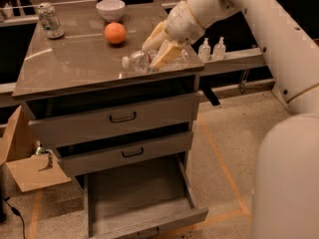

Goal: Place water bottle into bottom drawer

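The water bottle (135, 61), clear and ribbed with a white cap pointing left, is held on its side near the front right edge of the cabinet top (75, 63). My gripper (160, 48) reaches in from the upper right, its two pale fingers closed around the middle of the bottle. The label end is mostly hidden behind the fingers. The bottle hangs just above the top. The bottom drawer (149, 227) is pulled far out below, showing its grey tray with nothing in it.
On the cabinet top stand a silver-green can (50, 20), a white bowl (110, 9) and an orange (115, 33). Two pump bottles (212, 49) sit on a ledge behind. Two upper drawers (122, 117) are slightly ajar. A cardboard box (30, 171) lies left; my body (289, 183) fills the right.
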You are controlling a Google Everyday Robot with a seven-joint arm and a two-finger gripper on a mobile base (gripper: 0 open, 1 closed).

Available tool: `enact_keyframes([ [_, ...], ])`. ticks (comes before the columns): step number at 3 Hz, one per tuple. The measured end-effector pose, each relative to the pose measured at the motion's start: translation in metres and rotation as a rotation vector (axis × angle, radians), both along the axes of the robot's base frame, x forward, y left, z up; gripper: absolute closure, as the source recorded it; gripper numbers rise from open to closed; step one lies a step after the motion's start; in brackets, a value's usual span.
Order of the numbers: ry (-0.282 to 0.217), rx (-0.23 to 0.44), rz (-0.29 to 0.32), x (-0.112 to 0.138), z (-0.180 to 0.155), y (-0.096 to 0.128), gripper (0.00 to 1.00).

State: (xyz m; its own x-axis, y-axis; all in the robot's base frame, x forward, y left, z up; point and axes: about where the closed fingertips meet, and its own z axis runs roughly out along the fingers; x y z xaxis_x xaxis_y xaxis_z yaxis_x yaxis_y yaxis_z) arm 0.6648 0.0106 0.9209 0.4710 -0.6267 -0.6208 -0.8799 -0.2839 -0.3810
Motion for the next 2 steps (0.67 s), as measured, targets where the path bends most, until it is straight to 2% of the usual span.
enact_keyframes([
  [1, 0.029, 0.086, 0.007, -0.04, 0.002, 0.014, 1.0],
  [2, -0.015, 0.146, -0.038, -0.073, 0.007, 0.019, 1.0],
])
